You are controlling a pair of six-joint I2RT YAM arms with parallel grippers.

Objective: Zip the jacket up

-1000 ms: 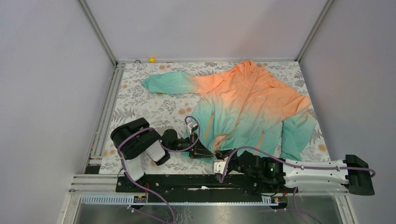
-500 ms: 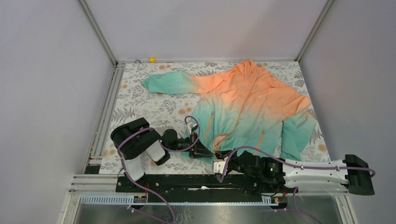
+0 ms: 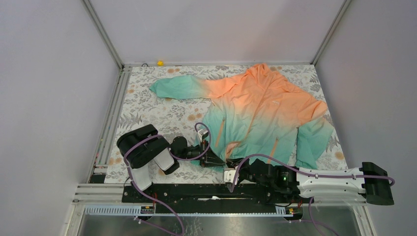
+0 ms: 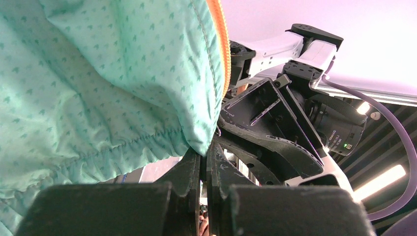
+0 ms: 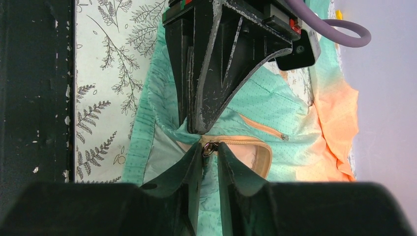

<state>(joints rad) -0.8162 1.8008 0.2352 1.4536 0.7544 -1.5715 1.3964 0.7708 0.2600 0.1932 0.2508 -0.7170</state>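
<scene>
The jacket (image 3: 260, 113) lies flat on the floral table, orange at the shoulders and teal at the hem, with the hem toward me. My left gripper (image 3: 220, 161) is at the hem's near corner. In the left wrist view it (image 4: 205, 150) is shut on the teal hem corner (image 4: 196, 140), beside the orange zipper tape (image 4: 222, 44). My right gripper (image 3: 231, 169) sits just right of it. In the right wrist view its tips (image 5: 210, 150) are slightly open around the small metal zipper pull (image 5: 210, 147) at the bottom of the orange zipper, just below the left gripper (image 5: 194, 129).
One teal sleeve (image 3: 182, 88) stretches to the back left and the other (image 3: 312, 142) is folded at the right edge. A small yellow object (image 3: 160, 63) sits at the back rim. Metal rails (image 3: 110, 113) run along the left side. An orange pocket zip (image 5: 263, 128) lies right of the grippers.
My right arm has barely moved. The left arm and the jacket look the same.
</scene>
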